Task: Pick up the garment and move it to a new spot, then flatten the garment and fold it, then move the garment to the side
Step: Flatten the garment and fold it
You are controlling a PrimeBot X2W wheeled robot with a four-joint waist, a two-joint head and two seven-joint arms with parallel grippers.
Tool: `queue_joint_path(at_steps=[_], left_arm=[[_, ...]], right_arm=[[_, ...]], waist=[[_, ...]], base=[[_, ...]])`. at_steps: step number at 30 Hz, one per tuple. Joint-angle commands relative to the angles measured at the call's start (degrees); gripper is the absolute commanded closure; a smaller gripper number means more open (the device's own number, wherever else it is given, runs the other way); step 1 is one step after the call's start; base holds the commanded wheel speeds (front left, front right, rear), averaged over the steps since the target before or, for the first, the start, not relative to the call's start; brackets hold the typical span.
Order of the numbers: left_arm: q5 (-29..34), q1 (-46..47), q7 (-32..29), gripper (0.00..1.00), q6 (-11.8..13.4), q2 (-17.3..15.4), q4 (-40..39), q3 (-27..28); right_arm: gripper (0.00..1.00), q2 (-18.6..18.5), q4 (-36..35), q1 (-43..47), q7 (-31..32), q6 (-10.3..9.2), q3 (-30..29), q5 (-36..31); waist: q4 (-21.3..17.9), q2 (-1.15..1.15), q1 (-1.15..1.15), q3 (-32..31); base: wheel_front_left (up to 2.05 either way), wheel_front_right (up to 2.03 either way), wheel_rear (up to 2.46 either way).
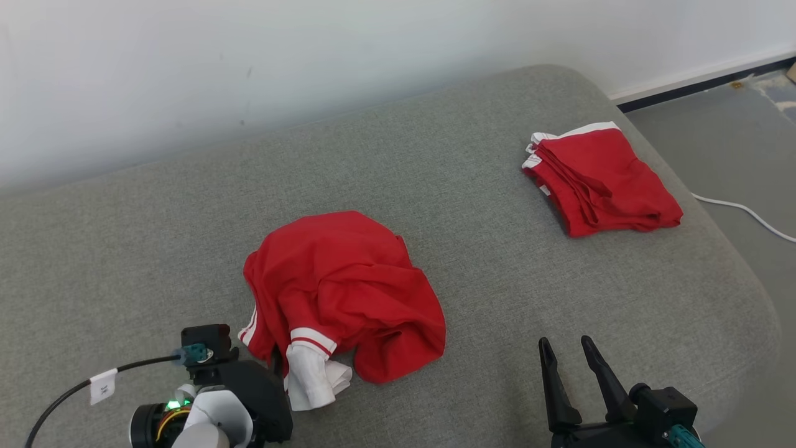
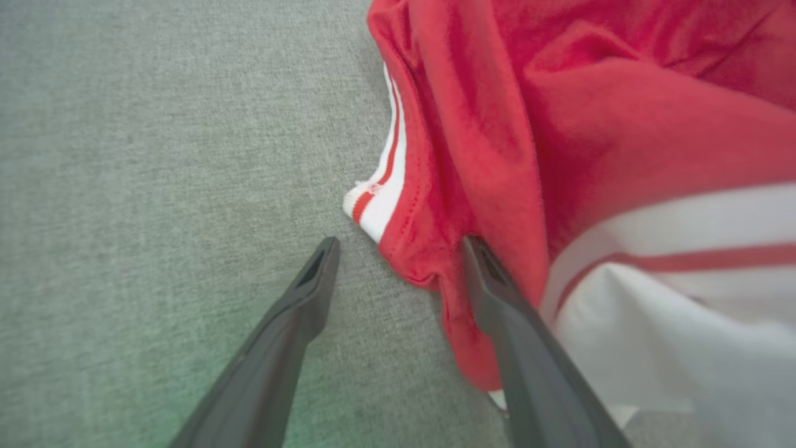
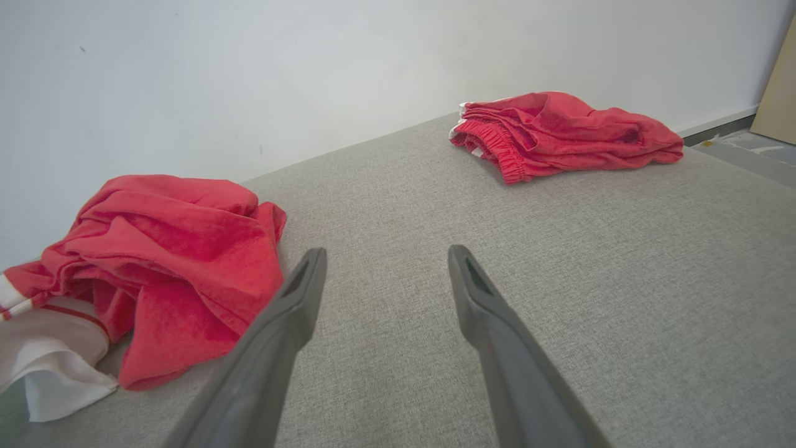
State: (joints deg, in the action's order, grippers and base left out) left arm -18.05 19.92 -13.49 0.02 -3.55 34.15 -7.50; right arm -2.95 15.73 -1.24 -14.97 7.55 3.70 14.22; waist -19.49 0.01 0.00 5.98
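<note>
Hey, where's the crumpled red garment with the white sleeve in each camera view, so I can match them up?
Head view: crumpled red fabric garment, lower centre.
Left wrist view: garment, across the right half.
Right wrist view: garment, left side, mid-height.
Shared landmark: its white sleeve end with a red stripe.

A heaped garment [image 1: 345, 292] lies on the bed [image 1: 124, 249], left of centre and toward the near edge. A folded garment [image 1: 600, 180] sits well apart at the far right. The left gripper [image 2: 399, 242] is at the heaped garment's near-left corner, with the cloth's edge between its spread fingers. The right gripper [image 1: 564, 341] is at the near right, apart from both. A wall [image 1: 249, 62] stands behind the bed. The floor [image 1: 734, 124], with a cable [image 1: 746, 211] on it, lies to the right.
</note>
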Motion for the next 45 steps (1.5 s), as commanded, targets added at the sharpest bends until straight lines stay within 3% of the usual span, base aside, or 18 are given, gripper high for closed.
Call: queue_joint_path(at_steps=[1, 2, 8, 15, 21, 25, 31, 37, 45], left_arm=[[0.33, 0.58, -0.31, 0.86, 0.23, 0.02, 0.72, -0.66], [0.60, 1.06, 0.21, 1.00, 0.57, -0.04, 0.65, -0.74], [2.21, 5.18, 4.27, 1.00, 1.81, -0.35, -1.79, -1.16], [2.30, 11.76, 9.49, 1.00, 1.11, 0.23, -6.28, -3.09], [0.00, 20.16, 12.14, 1.00, -0.43, 0.71, -10.26, -9.27], [-3.81, 26.86, 13.77, 1.00, 0.02, 0.69, -13.26, -16.78], [-10.74, 37.21, 19.69, 1.00, 3.68, 0.67, -18.73, -26.05], [-15.92, 44.91, 26.72, 1.00, 8.87, 0.65, -20.45, -28.52], [-19.69, 36.90, 26.64, 1.00, 15.70, -0.98, -14.05, -27.57]], right_arm=[[0.00, 0.16, -0.12, -0.36, -0.28, -0.15, 0.27, 0.44], [0.00, 0.16, -0.10, -0.37, -0.29, -0.15, 0.36, 0.41], [0.00, 0.16, -0.34, -0.07, -0.29, -0.15, 0.26, 0.11], [0.00, 0.16, -0.26, -0.31, -0.29, -0.15, 0.20, 0.07], [0.00, 0.15, -0.12, -1.03, -0.29, -0.15, 0.94, 0.91], [0.00, 0.15, -0.01, -1.28, -0.29, -0.15, 1.14, 1.14], [0.00, 0.15, 0.02, -1.39, -0.29, -0.15, 1.43, 1.59], [0.00, 0.16, 0.16, -1.36, -0.29, -0.15, 1.36, 1.51], [0.00, 0.16, -0.64, -0.92, -0.29, -0.15, 0.39, 1.05]], waist=[[0.07, -0.01, 0.00, -0.16], [0.12, -0.01, 0.00, -0.20], [0.70, -0.01, 0.00, -0.45], [1.41, -0.01, 0.00, -0.60], [0.94, -0.01, 0.00, -0.41], [0.26, -0.01, 0.00, -0.22], [-0.47, -0.01, 0.00, 0.01], [0.55, -0.01, 0.00, 0.24], [6.93, -0.01, 0.00, 1.23]], base=[[0.00, 0.00, 0.00], [0.00, 0.00, 0.00], [0.00, 0.00, 0.00], [0.00, 0.00, 0.00], [0.00, 0.00, 0.00], [0.00, 0.00, 0.00], [0.00, 0.00, 0.00], [0.00, 0.00, 0.00], [0.00, 0.00, 0.00]])
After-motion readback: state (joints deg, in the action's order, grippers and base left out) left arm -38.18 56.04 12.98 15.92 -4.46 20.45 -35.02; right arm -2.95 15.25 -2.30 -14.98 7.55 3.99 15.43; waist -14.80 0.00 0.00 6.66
